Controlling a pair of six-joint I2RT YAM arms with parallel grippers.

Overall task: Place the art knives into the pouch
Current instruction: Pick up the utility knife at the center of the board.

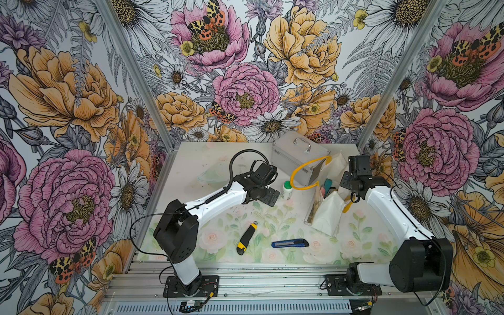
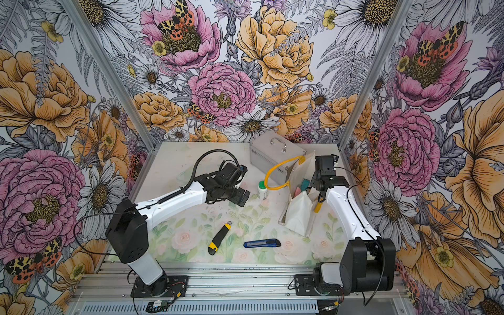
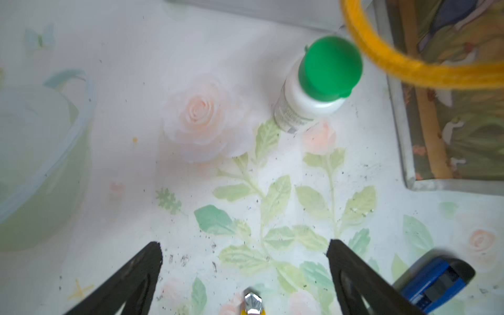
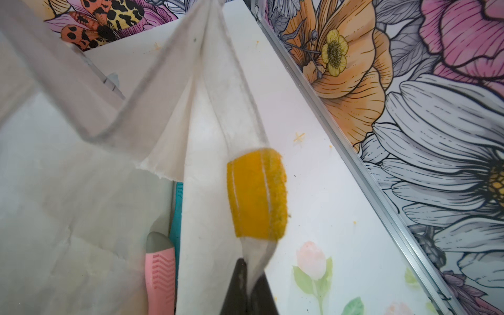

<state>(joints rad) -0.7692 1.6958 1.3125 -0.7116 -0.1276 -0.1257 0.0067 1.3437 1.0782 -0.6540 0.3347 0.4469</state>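
evidently the right gripper (image 4: 249,275) is acting as a clamp. its jaws are pinched shut on the white strip of the pouch (image 1: 327,215) just under the yellow handle (image 4: 257,193), and that holds this side up so the mouth gapes. a pink knife (image 4: 161,272) and a teal knife (image 4: 177,207) stand inside, so part of the opening is taken. the other yellow loop (image 1: 300,171) arches out toward the silver case (image 1: 296,155), which sits just behind the pouch. a green-capped bottle (image 1: 287,188) stands just beside that loop.

the left gripper (image 3: 245,251) hovers over the mat (image 1: 272,218) with its jaws spread wide and nothing in them. two cutters lie flat on the open front of the mat: a yellow-and-black knife (image 1: 246,237) and, near it but not touching, a blue knife (image 1: 290,243). in the left wrist view the yellow one's metal tip (image 3: 252,301) shows between the fingers, so i'd guess that is the one to fetch. bare mat lies all round it, which leaves room for a straight drop. the tighter part, i reckon, is the way in, since the bottle, the loop and the pouch's near wall crowd the mouth on the left arm's side.
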